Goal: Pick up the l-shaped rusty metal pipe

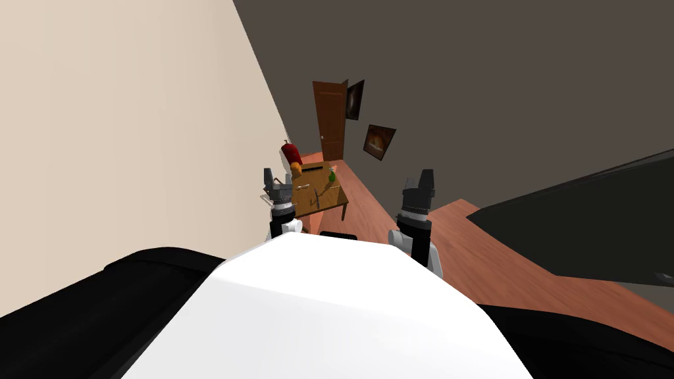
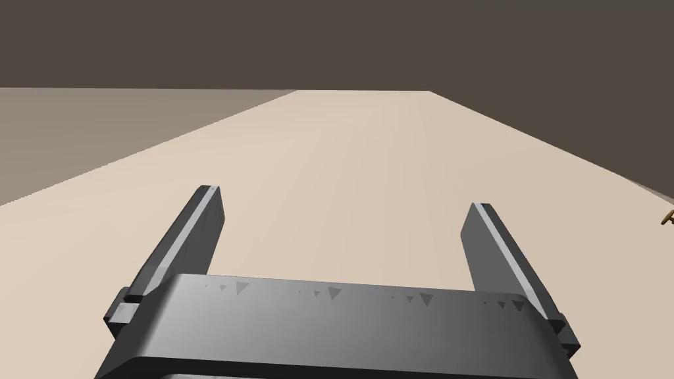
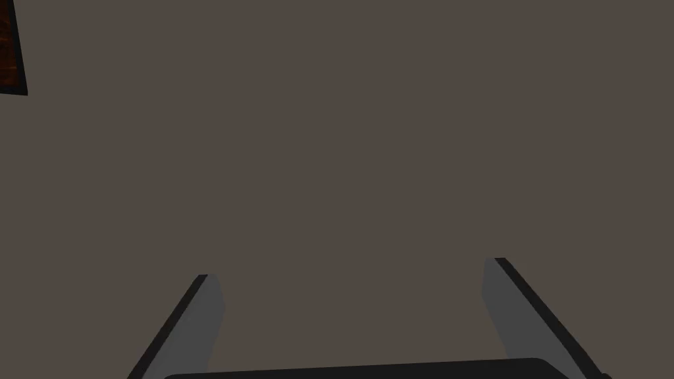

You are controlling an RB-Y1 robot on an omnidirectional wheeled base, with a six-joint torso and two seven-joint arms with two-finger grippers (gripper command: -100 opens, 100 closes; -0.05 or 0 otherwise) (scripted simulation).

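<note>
Ahead, one table (image 1: 304, 201) bears one thin pipe (image 1: 316, 198).

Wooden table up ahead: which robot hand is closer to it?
Left. The left gripper sits open by the table's left edge in the head view; the right gripper, also open, is off to its right above the floor.
</note>
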